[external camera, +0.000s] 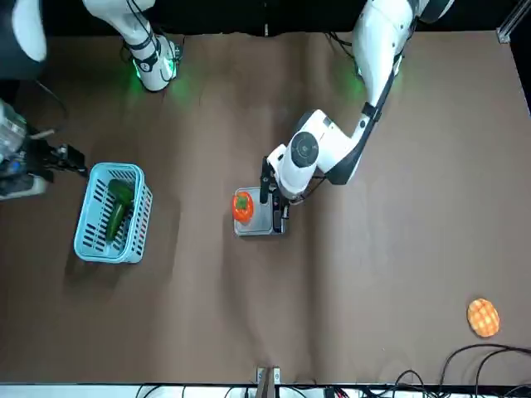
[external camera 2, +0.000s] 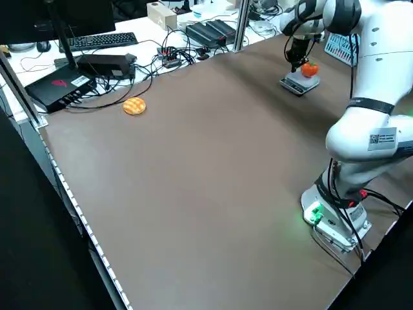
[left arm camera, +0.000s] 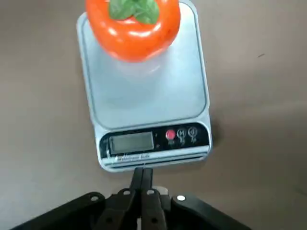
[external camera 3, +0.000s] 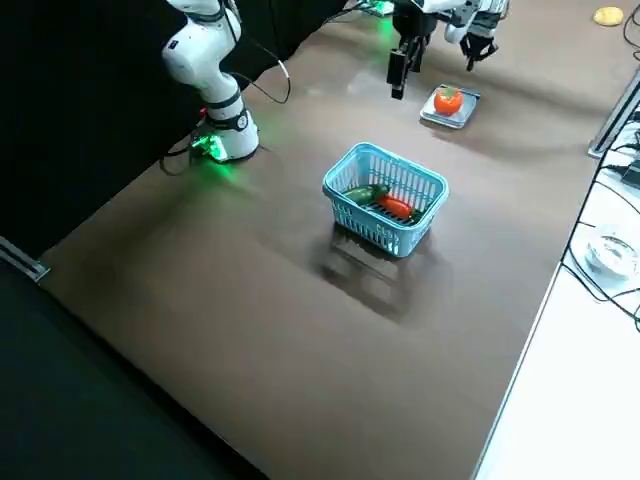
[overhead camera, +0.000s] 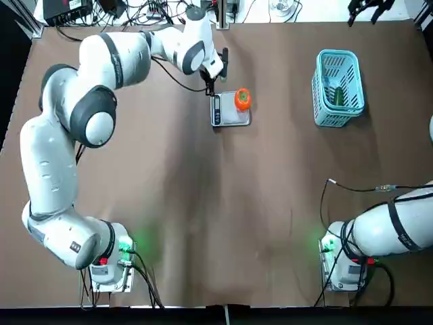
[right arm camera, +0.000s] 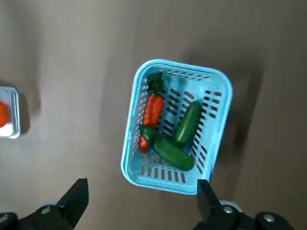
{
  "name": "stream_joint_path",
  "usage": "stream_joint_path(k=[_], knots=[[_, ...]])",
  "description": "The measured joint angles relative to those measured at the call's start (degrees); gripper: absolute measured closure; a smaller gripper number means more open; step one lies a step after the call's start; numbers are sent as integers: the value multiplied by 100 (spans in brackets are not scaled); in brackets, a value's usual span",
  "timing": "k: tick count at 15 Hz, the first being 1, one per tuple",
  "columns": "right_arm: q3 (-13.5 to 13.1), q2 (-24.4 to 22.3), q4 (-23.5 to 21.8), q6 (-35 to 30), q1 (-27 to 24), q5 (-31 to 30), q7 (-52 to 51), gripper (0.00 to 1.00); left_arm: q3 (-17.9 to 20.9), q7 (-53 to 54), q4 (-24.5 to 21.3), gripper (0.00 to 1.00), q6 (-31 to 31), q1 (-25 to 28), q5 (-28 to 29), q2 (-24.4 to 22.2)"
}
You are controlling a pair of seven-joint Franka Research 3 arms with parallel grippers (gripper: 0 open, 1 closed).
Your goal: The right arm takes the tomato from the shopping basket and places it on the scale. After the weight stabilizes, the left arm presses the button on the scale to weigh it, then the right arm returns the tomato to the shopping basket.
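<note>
The tomato (overhead camera: 242, 99) sits on the silver scale (overhead camera: 230, 116), at the plate's edge farthest from the dark display strip. My left gripper (left arm camera: 142, 173) is shut with nothing in it; its joined fingertips point down just outside the strip edge of the scale (left arm camera: 148, 96), short of the red button. In the front view the left gripper (external camera: 279, 219) hangs over that same edge. My right gripper (right arm camera: 141, 184) is open and empty, high above the light-blue shopping basket (right arm camera: 129, 139). The basket (overhead camera: 318, 81) stands to the right of the scale.
Green vegetables (right arm camera: 172, 143) and a red pepper (right arm camera: 152, 109) lie in the basket. A flat yellow-orange waffle disc (external camera: 483, 317) lies far off at the table's far left corner. Cables, a keyboard and boxes line the back edge beyond the table.
</note>
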Motion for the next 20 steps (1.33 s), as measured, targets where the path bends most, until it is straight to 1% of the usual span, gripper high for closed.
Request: stream_joint_path(k=[2,5,8,17,20], knots=[[92,-51,186,-81,-285,0,-2,0,13,-47,2,99,94,-57,0,129],[119,-72,357,-127,-346,-99,-8,0,19,-147,3,99,177,-98,0,215],[193,-70,365,-180,-335,-162,7,0,33,-201,4,99,178,-156,0,254],[161,-70,370,-241,-426,-162,65,0,165,-499,4,99,195,-355,6,449],[163,-69,370,-273,-426,-161,68,0,415,-542,4,99,199,-601,7,454]])
